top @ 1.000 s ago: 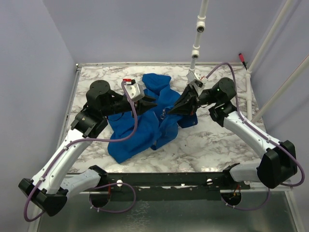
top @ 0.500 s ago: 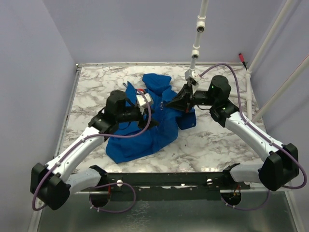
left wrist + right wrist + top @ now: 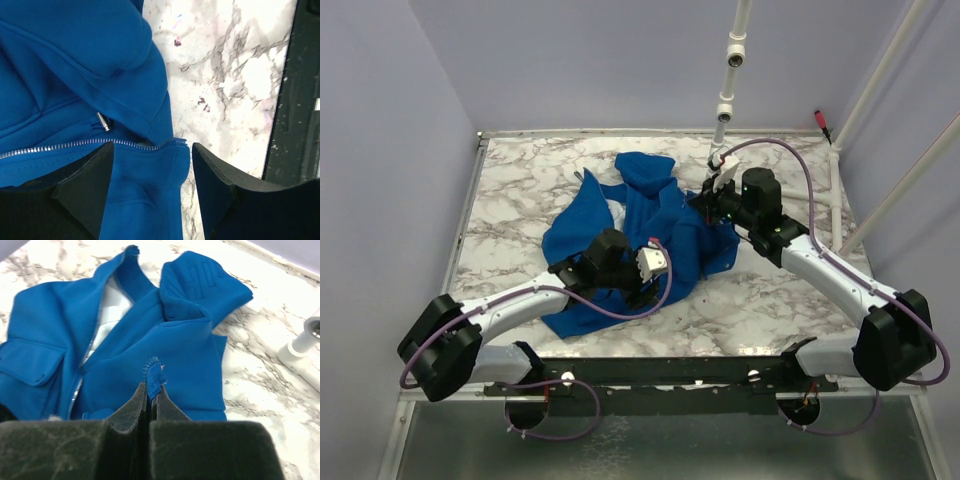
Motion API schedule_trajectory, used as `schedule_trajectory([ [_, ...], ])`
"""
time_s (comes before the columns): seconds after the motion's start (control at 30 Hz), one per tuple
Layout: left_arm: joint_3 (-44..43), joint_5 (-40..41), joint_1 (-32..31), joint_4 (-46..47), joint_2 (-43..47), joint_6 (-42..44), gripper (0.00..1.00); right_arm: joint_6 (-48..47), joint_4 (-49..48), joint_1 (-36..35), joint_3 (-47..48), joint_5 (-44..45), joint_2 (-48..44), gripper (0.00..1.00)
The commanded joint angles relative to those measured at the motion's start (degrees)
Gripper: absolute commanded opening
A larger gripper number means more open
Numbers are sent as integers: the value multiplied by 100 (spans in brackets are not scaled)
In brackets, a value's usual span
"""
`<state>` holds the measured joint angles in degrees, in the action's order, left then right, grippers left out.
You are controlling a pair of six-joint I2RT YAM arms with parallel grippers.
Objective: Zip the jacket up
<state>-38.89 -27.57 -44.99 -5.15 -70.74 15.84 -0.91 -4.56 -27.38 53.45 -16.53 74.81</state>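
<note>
The royal-blue jacket (image 3: 650, 225) lies spread on the marble table, hood (image 3: 200, 285) toward the back and pale lining (image 3: 112, 305) showing at the open neck. My left gripper (image 3: 151, 150) is open, low over the jacket's near corner, where the zipper teeth (image 3: 75, 146) end. A small silver pull (image 3: 102, 121) lies just beyond them. In the top view the left gripper (image 3: 632, 292) sits over the near hem. My right gripper (image 3: 150, 389) is shut on a frayed blue tab of zipper tape (image 3: 155, 371), at the jacket's right side (image 3: 703, 200).
A white pipe post (image 3: 725, 100) rises at the back, close to the right arm, with its foot (image 3: 305, 342) to the right of the jacket. The black front rail (image 3: 297, 100) borders the marble near the left gripper. Bare marble (image 3: 770, 300) lies right of the jacket.
The left gripper has opened and swung from the jacket's upper middle down to its near hem. The right gripper has drawn back and right, still shut, and the jacket now lies wider.
</note>
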Motion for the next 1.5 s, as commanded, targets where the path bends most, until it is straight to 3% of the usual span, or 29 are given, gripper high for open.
schedule_trajectory([
  [0.0,308,765,-210,672,-356,-1,65,-31,-110,-11,-49,690,148,1],
  [0.2,606,1525,-306,1014,-431,-324,67,33,-287,-11,-139,650,149,1],
  [0.57,533,1018,-576,1372,-907,-129,71,65,-358,-5,-36,549,234,1],
  [0.8,190,1434,-764,1232,-1453,-200,68,44,-354,112,109,441,254,1],
  [1.07,54,1319,-768,1104,-1699,-493,71,73,-439,236,134,314,292,1],
  [1.13,29,1357,-772,1086,-1747,-504,63,73,-466,240,124,289,298,1],
  [1.3,-28,1715,-899,965,-1717,-348,28,69,-459,259,126,358,252,1],
  [1.37,-94,1848,-893,791,-1616,-310,22,48,-464,284,127,402,231,1],
  [1.47,-216,1840,-815,561,-1331,-209,22,57,-500,329,176,378,255,1],
])
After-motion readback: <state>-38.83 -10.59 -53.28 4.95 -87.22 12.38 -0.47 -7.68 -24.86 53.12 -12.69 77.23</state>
